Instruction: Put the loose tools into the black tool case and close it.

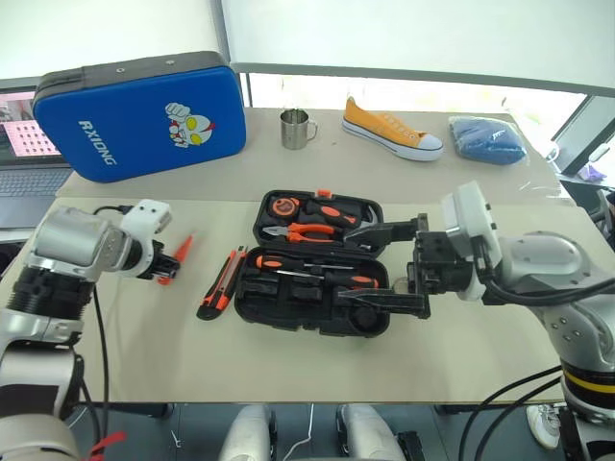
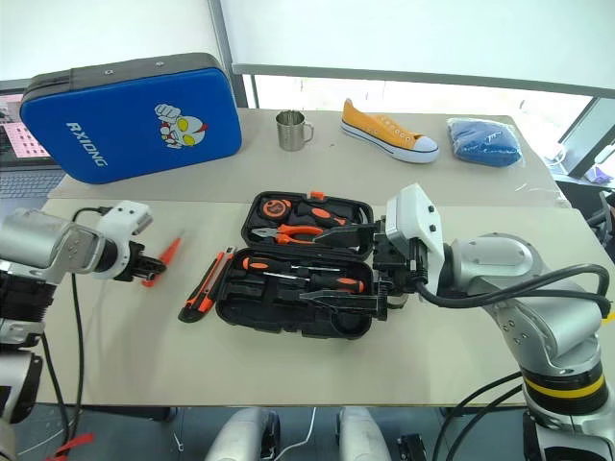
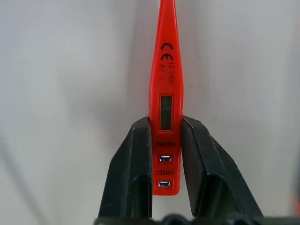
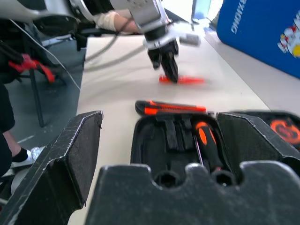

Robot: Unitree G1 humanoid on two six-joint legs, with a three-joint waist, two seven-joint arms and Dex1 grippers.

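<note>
We see the black tool case point(image 1: 322, 264) lying open in the middle of the near table point(image 1: 144, 355), its lid half on the far side holding orange-handled pliers point(image 1: 306, 231) and a round tape measure point(image 1: 284, 205), its near half holding two long screwdrivers point(image 1: 317, 272) with black-and-orange handles. The utility knife point(image 1: 220, 283) lies on the table just to the left of the case, apart from it. Further left, our left gripper point(image 3: 165, 140) is clenched on the small slim orange voltage tester point(image 3: 166, 93), its two black fingers point(image 3: 132, 168) pressing the handle end from both sides while the tapered end points away over the table; in the head views this tester point(image 1: 177, 257) sits low over the tabletop, well left of the case, and we cannot tell whether it touches the surface. Our right gripper point(image 1: 384, 266) hangs over the right end of the case with its fingers spread wide apart, one over the lid half and one over the near half, grasping nothing. On the far table point(image 1: 404, 173) stand a big blue case point(image 1: 139, 115) with a cartoon figure at the left, a metal mug point(image 1: 296, 129), a yellow shoe point(image 1: 392, 130) and a blue cloth bundle point(image 1: 487, 139) at the right.
</note>
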